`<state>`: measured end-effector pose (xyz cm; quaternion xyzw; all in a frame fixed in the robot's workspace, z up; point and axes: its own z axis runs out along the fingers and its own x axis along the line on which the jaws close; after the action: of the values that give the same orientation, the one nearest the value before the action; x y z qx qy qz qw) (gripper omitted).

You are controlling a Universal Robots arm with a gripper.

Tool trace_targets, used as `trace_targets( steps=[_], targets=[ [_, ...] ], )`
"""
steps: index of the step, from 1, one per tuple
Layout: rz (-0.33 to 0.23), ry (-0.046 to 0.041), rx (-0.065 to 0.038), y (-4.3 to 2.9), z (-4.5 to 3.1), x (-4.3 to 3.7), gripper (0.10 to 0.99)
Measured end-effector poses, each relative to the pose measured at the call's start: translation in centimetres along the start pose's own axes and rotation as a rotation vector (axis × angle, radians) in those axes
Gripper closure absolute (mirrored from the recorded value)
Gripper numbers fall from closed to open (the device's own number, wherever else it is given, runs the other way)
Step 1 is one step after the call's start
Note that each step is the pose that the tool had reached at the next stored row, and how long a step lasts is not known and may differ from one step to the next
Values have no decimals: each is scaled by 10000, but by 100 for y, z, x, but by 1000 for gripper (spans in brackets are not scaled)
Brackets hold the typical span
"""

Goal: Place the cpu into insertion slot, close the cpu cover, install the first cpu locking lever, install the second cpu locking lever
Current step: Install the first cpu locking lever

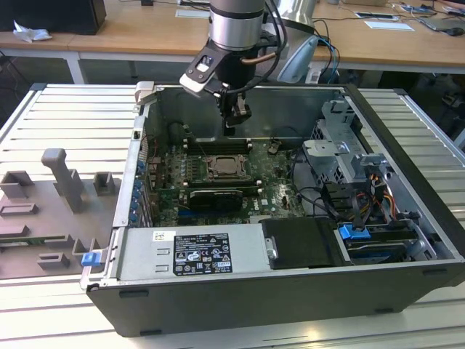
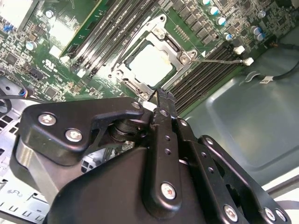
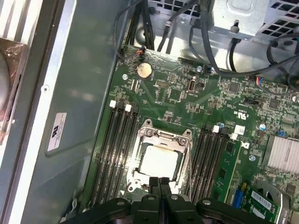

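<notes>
"Ribbed desk (image 1: 65,116), open case (image 1: 290,305). Where was the tool (image 3: 159,183)?"

"It hung with fingers (image 3: 153,185) pressed together, nothing between, just over the edge of the cover (image 3: 162,136). Cpu (image 3: 159,161) lay in the slot (image 3: 135,179) under that frame."

"And the levers?"

"Hard to tell from the frame. Probably each wanted a slow, straight push, tips kept off the cpu and the memory slots (image 3: 114,154) beside."

The arm (image 1: 235,25) is a silver-grey cylinder with dark cables (image 1: 280,43) looping off it. The tool (image 2: 161,95) is matte black: jointed links pinned with bright silver screws (image 2: 168,190) (round-headed).
</notes>
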<state>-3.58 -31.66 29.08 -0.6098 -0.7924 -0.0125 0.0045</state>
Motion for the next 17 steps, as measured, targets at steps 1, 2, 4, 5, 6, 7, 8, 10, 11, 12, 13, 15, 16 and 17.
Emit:
trace_targets(
  steps=[1,2,4,5,6,7,8,10,11,12,13,15,16,17],
  targets=[
    [-30,1,1,0,0,0,980],
    [-78,2,2,0,0,0,980],
    [-133,2,3,0,0,0,980],
    [-169,3,4,0,0,0,980],
    [-191,3,5,0,0,0,980],
    [-215,4,5,0,0,0,980],
    [-253,4,6,0,0,0,980],
    [-346,5,8,0,0,0,980],
    [-389,6,9,0,0,0,980],
    [-421,6,10,0,0,0,980],
    [-446,7,10,0,0,0,980],
    [-503,7,12,0,0,0,980],
    [-533,8,12,0,0,0,980],
    [-553,8,12,0,0,0,980]
  ],
)
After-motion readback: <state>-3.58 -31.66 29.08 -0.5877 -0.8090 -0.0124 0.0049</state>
